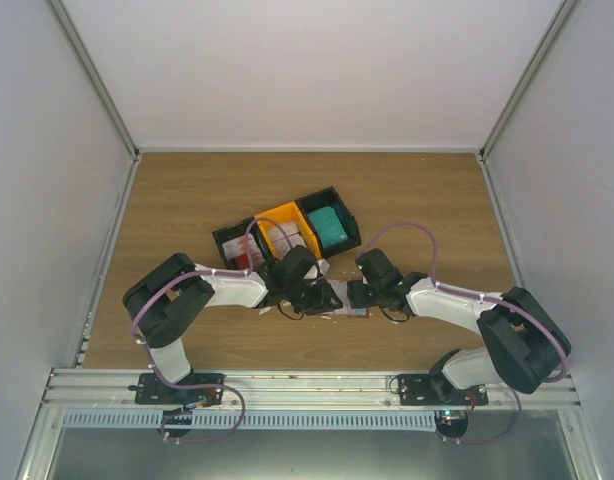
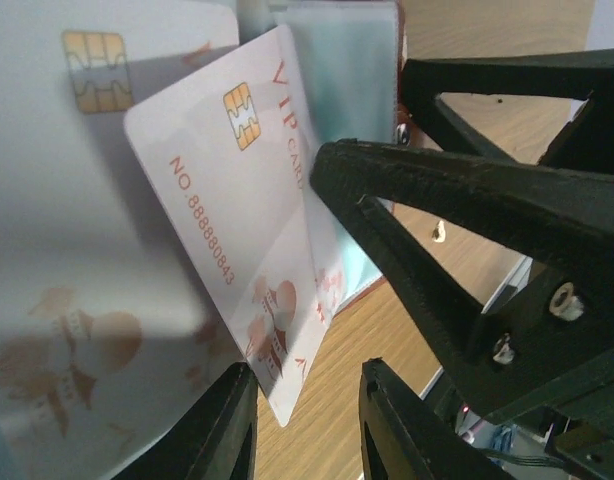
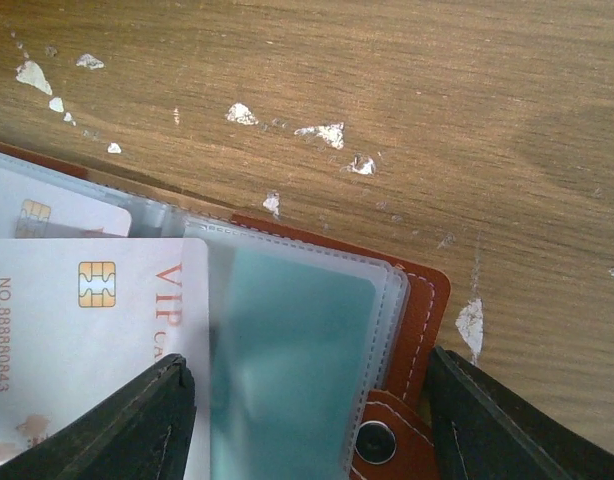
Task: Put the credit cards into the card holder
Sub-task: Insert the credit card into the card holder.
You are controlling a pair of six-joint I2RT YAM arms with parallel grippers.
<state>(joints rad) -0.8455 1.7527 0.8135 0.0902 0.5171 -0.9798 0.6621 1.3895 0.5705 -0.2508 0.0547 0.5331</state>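
Note:
The card holder (image 3: 424, 298), brown leather with clear plastic sleeves, lies open on the table (image 1: 349, 311) between both grippers. A teal credit card (image 3: 287, 350) sits inside a sleeve. A white VIP credit card (image 2: 237, 200) with a gold chip leans part-way into the sleeves (image 3: 97, 300). Its lower corner hangs between the fingers of my left gripper (image 2: 305, 372), which is open, with a gap to the right finger. My right gripper (image 3: 309, 360) is open and straddles the sleeve with the teal card and the leather edge. Another white card (image 3: 47, 210) lies in a sleeve behind.
Three small bins stand just behind the grippers: a black one (image 1: 237, 247) with red and white cards, an orange one (image 1: 287, 230) with white cards, a black one (image 1: 330, 225) with teal cards. White scraps (image 3: 322, 131) dot the wood. Side walls enclose the table.

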